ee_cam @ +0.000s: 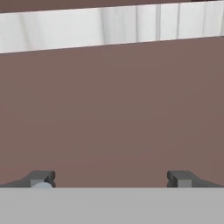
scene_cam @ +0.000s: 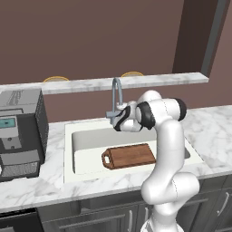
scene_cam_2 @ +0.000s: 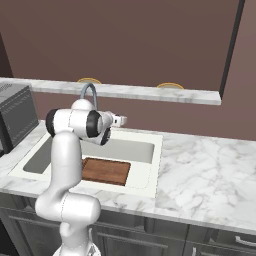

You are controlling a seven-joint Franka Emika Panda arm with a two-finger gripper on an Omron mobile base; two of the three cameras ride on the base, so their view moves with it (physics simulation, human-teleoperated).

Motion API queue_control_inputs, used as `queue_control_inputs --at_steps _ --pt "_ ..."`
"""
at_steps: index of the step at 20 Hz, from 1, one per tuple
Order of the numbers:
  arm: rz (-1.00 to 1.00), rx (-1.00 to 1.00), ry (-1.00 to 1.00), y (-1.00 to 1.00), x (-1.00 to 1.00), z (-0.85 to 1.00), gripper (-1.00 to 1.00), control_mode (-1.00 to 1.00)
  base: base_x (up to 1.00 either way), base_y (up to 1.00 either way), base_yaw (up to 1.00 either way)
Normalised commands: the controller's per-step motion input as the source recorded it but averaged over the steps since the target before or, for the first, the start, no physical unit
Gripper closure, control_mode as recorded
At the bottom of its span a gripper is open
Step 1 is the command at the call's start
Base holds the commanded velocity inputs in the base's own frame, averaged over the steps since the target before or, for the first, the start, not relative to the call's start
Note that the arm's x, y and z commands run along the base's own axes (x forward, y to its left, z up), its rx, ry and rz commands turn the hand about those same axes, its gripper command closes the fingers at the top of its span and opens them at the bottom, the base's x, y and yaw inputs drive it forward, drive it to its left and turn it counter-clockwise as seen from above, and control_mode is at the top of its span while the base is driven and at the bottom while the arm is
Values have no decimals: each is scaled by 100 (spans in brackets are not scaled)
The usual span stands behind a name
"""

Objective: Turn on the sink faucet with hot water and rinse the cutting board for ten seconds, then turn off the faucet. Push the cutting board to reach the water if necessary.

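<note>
Gripper: in the hand view the two dark fingertips are sitting far apart at the bottom corners, so the gripper is standing wide open with nothing between the tips, facing the brown wall.
Gripper spot: in the left base view it's hovering mid-frame, right by the base of the sink faucet, looks like it's going for the small side lever. Can't tell if it's touching yet.
Water: no stream is running that I can see, so I'm guessing the faucet is off.
Cutting board: lying flat in the sink, lower middle of the frame, handle pointing left, sitting toward the front right of the basin.
What could go wrong: fingers this wide could be sliding past the lever instead of pushing it, or nudging it to the cold side.
Also: the spout is arching over the back of the basin, so the stream might be missing the board unless it gets pushed back.
</note>
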Motion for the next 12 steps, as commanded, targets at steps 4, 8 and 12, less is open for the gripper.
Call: queue_control_inputs --at_steps 4,8,12 --pt "0 0 3 -5 -51 -16 -100 -100 0 0 0" --pt "0 0 4 -9 -46 -15 -100 -100 0 0 0" --pt "0 0 5 -13 -45 -18 -100 -100 0 0 0"
